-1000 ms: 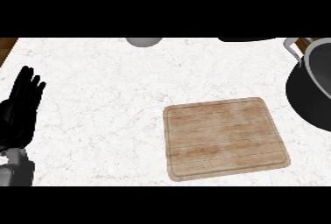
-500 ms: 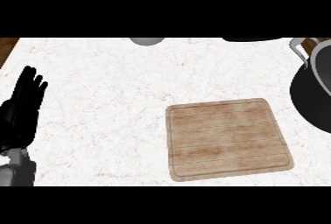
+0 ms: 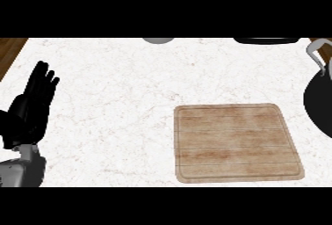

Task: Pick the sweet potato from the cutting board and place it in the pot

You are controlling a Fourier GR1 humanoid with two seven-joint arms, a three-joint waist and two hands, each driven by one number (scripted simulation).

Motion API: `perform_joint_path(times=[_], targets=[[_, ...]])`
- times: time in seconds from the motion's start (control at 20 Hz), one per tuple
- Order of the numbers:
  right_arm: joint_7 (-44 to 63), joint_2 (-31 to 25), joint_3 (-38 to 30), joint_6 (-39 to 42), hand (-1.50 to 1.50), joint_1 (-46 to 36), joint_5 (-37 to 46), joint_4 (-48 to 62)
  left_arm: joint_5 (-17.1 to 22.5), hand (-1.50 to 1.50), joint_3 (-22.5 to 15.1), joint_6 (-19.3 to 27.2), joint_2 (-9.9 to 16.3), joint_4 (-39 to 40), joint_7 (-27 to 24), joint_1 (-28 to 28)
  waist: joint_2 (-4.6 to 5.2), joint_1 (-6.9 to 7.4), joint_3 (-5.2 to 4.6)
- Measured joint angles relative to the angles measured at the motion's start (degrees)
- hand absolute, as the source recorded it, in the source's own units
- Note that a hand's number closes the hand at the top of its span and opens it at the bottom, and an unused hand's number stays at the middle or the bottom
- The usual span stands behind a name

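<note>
A wooden cutting board (image 3: 235, 141) lies flat on the white marble counter, right of centre, with nothing on top of it. No sweet potato shows anywhere in the head view. The black pot (image 3: 319, 102) is cut off by the right edge, its grey handle (image 3: 315, 52) sticking up at the top right. My left hand (image 3: 31, 110) rests at the left edge, open with fingers straight and pointing up, far from the board. My right hand is out of view.
A grey round object (image 3: 158, 40) peeks in at the counter's far edge, and a dark object (image 3: 266, 40) sits at the far right edge. Brown wood (image 3: 12, 48) shows past the counter's top-left corner.
The view has drifted slightly, so the board and pot appear a little further right. My left hand has moved slightly.
</note>
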Motion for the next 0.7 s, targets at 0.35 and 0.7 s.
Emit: perform_joint_path(times=[0.35, 0.7], targets=[[5.3, -5.9, 2.0, 3.6, 1.50, -13.1, -1.1, 14.9, 0.7, 0.00, 0.3, -1.4, 0.3, 1.0, 0.4, -1.5, 0.24, 1.32, 0.05], [3.9, -7.6, 7.8, -2.8, 1.50, -26.1, 8.3, 26.9, 0.2, 0.00, -0.1, -1.5, -0.1, 2.6, 0.2, -3.3, 0.46, 2.20, 0.15]])
